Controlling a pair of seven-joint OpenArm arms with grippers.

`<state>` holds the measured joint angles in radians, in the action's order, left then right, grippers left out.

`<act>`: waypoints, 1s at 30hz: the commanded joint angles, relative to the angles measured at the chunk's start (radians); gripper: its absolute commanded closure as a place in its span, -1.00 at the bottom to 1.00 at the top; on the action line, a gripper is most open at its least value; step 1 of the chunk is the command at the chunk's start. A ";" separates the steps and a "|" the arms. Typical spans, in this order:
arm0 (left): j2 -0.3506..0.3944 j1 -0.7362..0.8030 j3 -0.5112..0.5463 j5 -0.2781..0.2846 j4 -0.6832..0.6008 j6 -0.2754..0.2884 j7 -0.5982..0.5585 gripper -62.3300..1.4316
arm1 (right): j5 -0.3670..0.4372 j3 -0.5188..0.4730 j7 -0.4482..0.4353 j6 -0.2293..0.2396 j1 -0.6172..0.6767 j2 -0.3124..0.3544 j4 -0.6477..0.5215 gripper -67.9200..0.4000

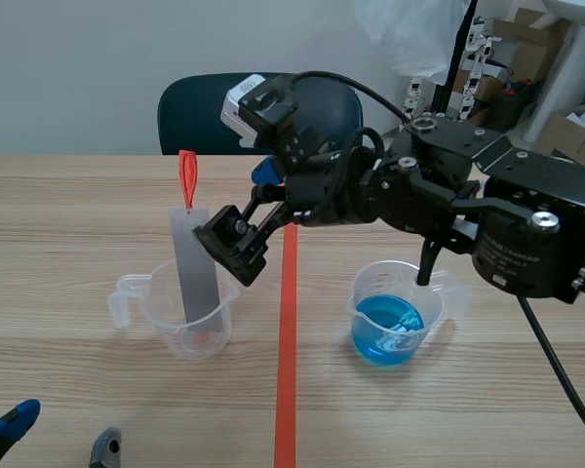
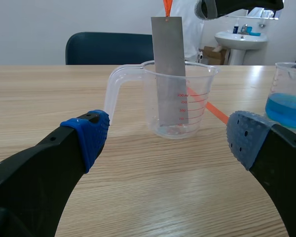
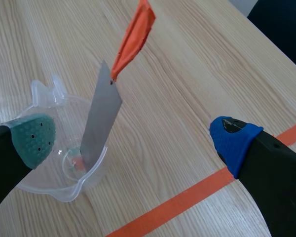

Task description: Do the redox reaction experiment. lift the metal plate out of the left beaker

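Scene view: the metal plate (image 1: pixel 195 268) leaned in the left beaker (image 1: pixel 190 327), toward the worktop's far edge, with its orange tag (image 1: pixel 185 175) clear above the rim. The right gripper (image 1: pixel 249 210) hung at the plate's upper edge, its fingers spread wide with a gap on either side. The left gripper (image 1: pixel 58 437) sat at the near left corner, fingers apart. The beaker of blue liquid (image 1: pixel 390 322) stood well apart.

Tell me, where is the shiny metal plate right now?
In the scene view the metal plate stands leaning in the clear beaker left of the orange-red tape line, with the right arm's open claw close beside it.
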<state>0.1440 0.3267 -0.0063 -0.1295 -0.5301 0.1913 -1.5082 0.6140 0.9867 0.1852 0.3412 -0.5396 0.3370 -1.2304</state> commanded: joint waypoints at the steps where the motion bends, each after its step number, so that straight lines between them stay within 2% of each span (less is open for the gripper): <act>1: 0.004 0.003 0.005 0.018 -0.017 -0.002 -0.046 -0.64 | 0.007 -0.008 -0.009 0.000 -0.035 -0.012 0.000 -1.00; 13: 0.004 0.003 0.005 0.029 -0.017 -0.002 -0.014 -0.64 | 0.006 -0.008 -0.021 0.011 -0.080 -0.123 0.170 -1.00; 21: 0.004 0.003 0.005 0.029 -0.017 -0.002 -0.013 -0.64 | 0.007 -0.008 -0.040 0.027 -0.089 -0.147 0.179 -1.00; 30: 0.003 0.002 0.005 0.032 -0.017 -0.002 -0.014 -0.64 | 0.007 -0.004 0.001 0.030 -0.089 -0.195 0.198 -1.00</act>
<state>0.1440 0.3267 -0.0063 -0.1043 -0.5301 0.1909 -1.5082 0.6136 0.9897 0.1947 0.3672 -0.6006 0.1562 -1.0290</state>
